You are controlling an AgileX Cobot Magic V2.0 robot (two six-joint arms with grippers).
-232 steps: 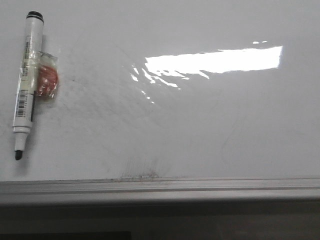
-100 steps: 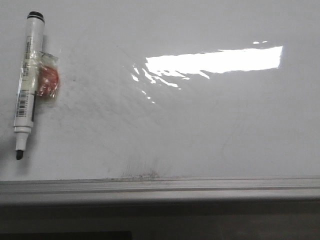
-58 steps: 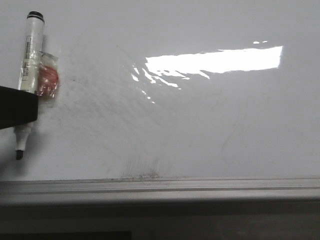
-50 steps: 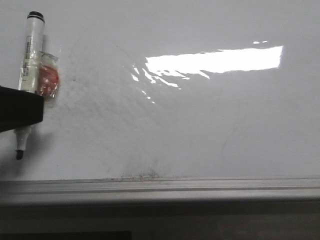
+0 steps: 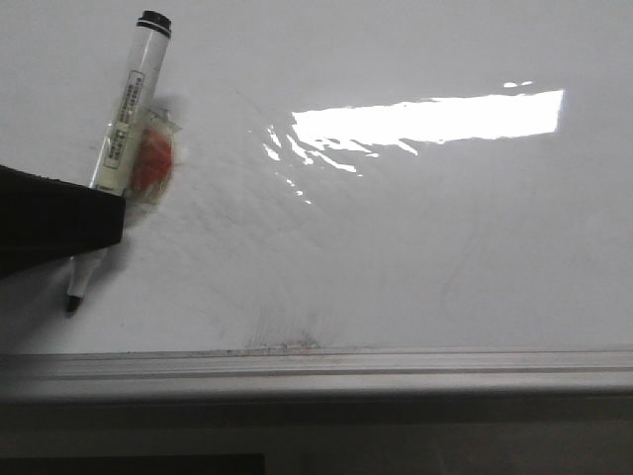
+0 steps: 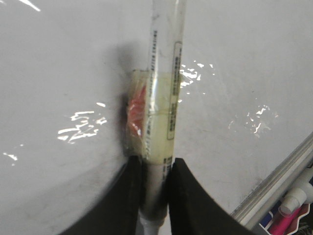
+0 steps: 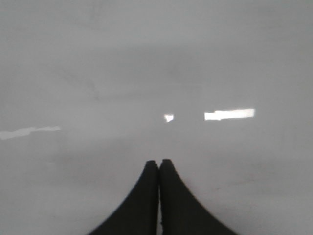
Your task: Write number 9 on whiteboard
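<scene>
The whiteboard fills the front view, glossy white with faint grey smudges and a bright glare; no number 9 shows on it. A white marker with a black cap end, an orange pad taped to its side and a bare black tip is tilted at the left. My left gripper is shut on the marker's lower barrel. In the left wrist view the marker stands between the two black fingers, and the left gripper clamps it. My right gripper is shut and empty over bare board.
The board's grey metal frame runs along the near edge, with a dark smudge patch just above it. In the left wrist view the frame shows with pink and white markers beyond it.
The left gripper came in from the left and closed on the marker. The marker has since lifted, shifted right and tilted, its cap end swinging to the right.
</scene>
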